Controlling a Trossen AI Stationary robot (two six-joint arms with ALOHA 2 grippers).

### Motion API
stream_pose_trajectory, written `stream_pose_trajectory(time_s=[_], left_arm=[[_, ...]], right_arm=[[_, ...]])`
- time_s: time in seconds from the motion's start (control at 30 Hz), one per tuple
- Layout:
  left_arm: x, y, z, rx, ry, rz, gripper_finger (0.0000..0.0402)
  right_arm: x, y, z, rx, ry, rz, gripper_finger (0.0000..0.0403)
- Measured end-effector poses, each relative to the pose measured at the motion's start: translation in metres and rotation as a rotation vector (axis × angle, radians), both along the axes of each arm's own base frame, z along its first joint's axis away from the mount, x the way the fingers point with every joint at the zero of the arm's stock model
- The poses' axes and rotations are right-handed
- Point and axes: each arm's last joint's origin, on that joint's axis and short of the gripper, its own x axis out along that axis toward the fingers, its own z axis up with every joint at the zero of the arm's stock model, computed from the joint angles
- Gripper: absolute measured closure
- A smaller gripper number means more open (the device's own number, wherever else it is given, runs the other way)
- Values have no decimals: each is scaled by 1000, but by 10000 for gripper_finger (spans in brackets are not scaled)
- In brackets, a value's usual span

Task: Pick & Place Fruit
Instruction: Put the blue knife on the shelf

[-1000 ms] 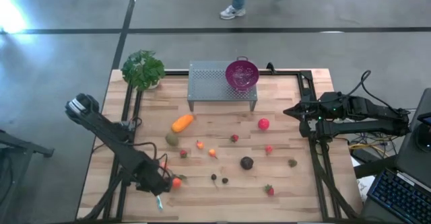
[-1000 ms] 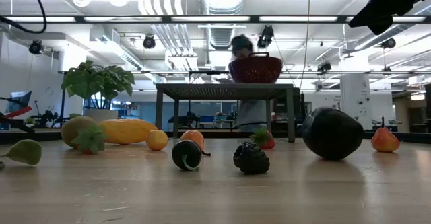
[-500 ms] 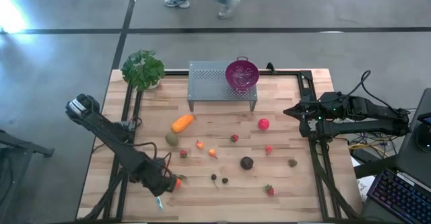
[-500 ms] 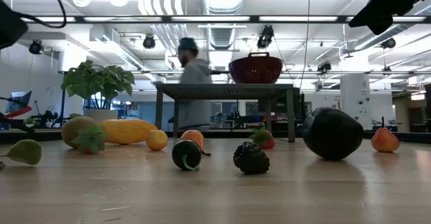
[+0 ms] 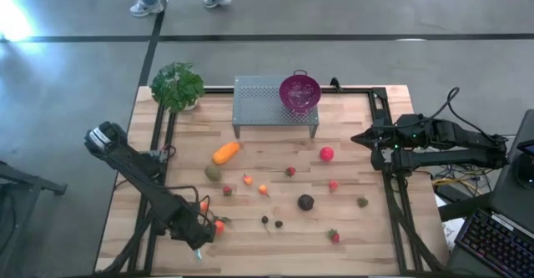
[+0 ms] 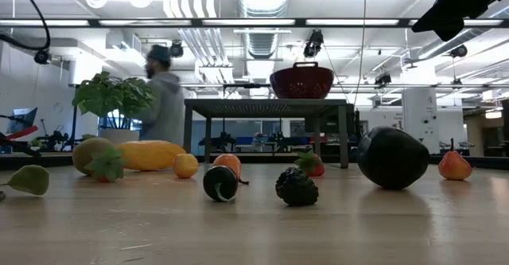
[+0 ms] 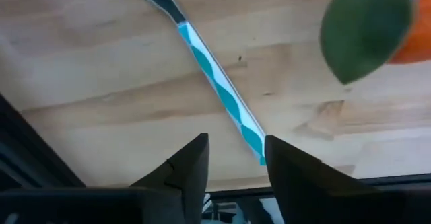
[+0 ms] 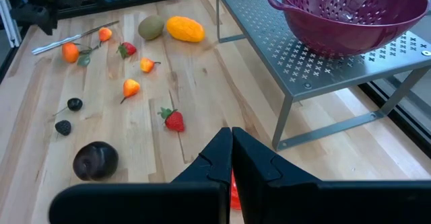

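Note:
Small toy fruits lie scattered on the wooden table: a long orange one, an olive-green one, a red ball, a dark purple ball, and a small orange piece with a green leaf. My left gripper points down near the table's near-left corner, open. A utensil with a blue-and-white striped handle lies flat on the wood, and its handle end shows between my fingertips. The leafy orange piece lies just beside it. My right gripper hangs shut above the table's right edge.
A purple colander stands on a grey perforated stand at the far middle. A leafy plant sits at the far left corner. Black frame rails run along both side edges. A person walks on the floor beyond the far edge.
My left gripper has sunk a little and shifted slightly toward the table's near edge, staying over the striped utensil. The person beyond the table has walked toward the left. The fruit has stayed where it was.

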Motion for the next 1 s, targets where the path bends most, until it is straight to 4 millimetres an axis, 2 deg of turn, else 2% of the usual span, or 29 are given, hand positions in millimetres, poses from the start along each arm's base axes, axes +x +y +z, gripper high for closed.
stream_pose_trajectory(time_s=[0.23, 0.53, 0.77, 1.0], left_arm=[[4, -5, -13, 11, 30, 4, 222], [8, -8, -27, 31, 55, 11, 227], [11, -9, -35, 46, 85, 24, 249], [13, -8, -37, 49, 88, 31, 295]], right_arm=[[0, 0, 0, 0, 0, 0, 394], [0, 0, 0, 0, -1, 0, 394], [0, 0, 0, 0, -1, 0, 394], [0, 0, 0, 0, -1, 0, 394]])
